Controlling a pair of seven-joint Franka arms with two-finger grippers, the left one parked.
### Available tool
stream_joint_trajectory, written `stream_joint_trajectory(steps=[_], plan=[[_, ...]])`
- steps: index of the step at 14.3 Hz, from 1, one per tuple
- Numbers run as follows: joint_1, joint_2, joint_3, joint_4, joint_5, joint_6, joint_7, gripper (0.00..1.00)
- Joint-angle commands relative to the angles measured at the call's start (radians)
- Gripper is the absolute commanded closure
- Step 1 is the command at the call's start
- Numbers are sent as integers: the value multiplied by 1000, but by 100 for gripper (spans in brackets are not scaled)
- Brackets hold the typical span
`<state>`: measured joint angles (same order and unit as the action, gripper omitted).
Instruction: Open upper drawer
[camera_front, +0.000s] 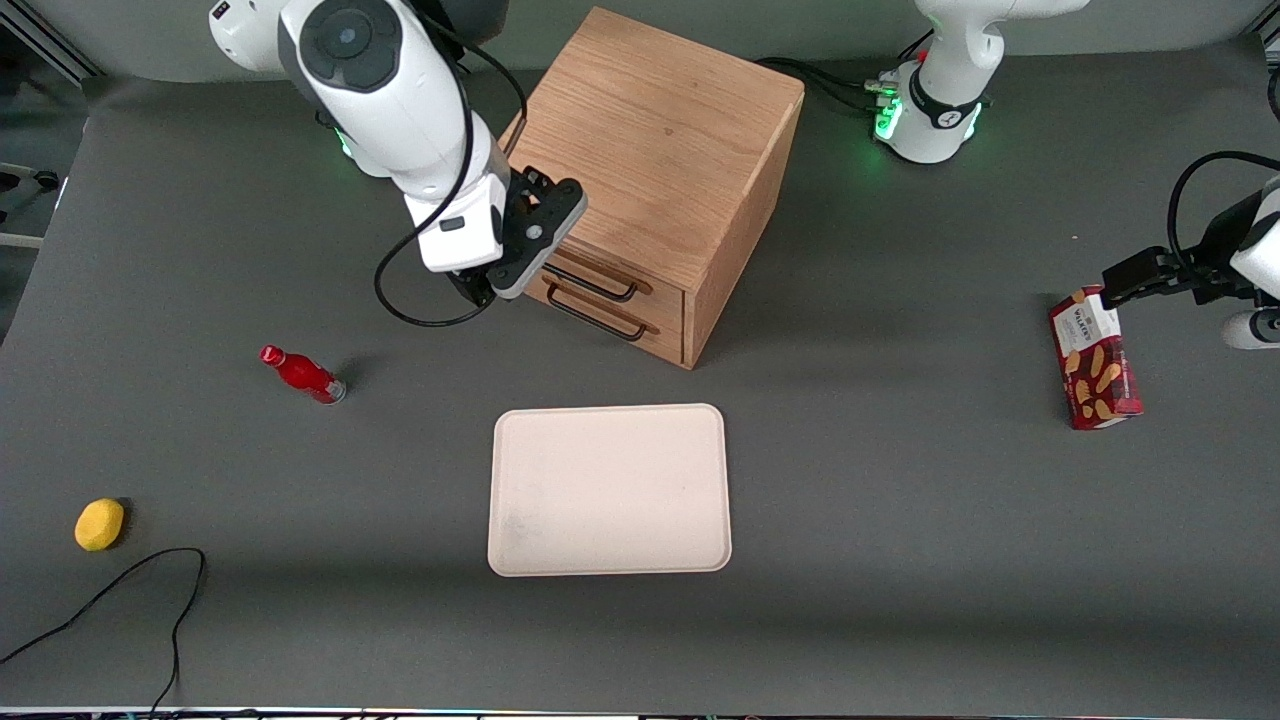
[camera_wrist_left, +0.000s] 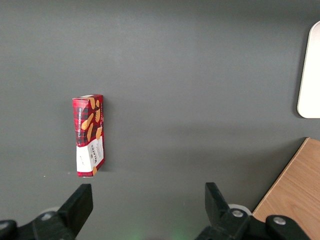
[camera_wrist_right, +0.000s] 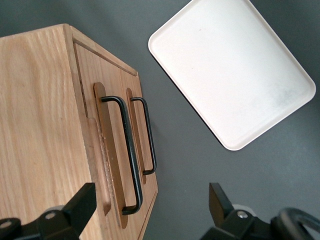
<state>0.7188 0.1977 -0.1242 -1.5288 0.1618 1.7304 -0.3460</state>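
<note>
Front view: the oak cabinet (camera_front: 655, 160) stands on the grey desk (camera_front: 900, 500) near the edge farthest from the camera, about midway along it. Its upper drawer (camera_front: 620, 282) sits flush and closed, its thin black wire handle (camera_front: 596, 285) directly above the lower drawer (camera_front: 610, 322). The right arm's gripper (camera_front: 487, 292) hangs just in front of the drawer fronts, at the end of the handles nearer the working arm's end of the desk, well above the upper drawer. From here its fingers are mostly hidden by the gripper body. A cream tray (camera_front: 610, 490) lies nearer the camera than the cabinet. A red bottle (camera_front: 303, 374) and a yellow ball (camera_front: 99, 524) lie toward the working arm's end, and a red biscuit box (camera_front: 1094, 358) toward the parked arm's end.

Left wrist view: the biscuit box (camera_wrist_left: 89, 135) lies on the desk, with a corner of the cabinet (camera_wrist_left: 295, 192) and an edge of the tray (camera_wrist_left: 311, 75) showing.

Right wrist view: the fingers (camera_wrist_right: 77, 205) stand wide apart and hold nothing. One finger is over the cabinet's (camera_wrist_right: 37, 135) top near its front edge. The other finger is over bare desk (camera_wrist_right: 200, 160). The upper drawer's handle (camera_wrist_right: 129, 155) lies between them, untouched. The tray (camera_wrist_right: 232, 70) lies well apart.
</note>
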Motion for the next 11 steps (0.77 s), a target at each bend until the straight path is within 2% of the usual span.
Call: stream_joint_trajectory(steps=[1,11], plan=[[8,-9,-15,-16,36,8,-50,0],[14,-4,-5,-34,39,21,-120,0]])
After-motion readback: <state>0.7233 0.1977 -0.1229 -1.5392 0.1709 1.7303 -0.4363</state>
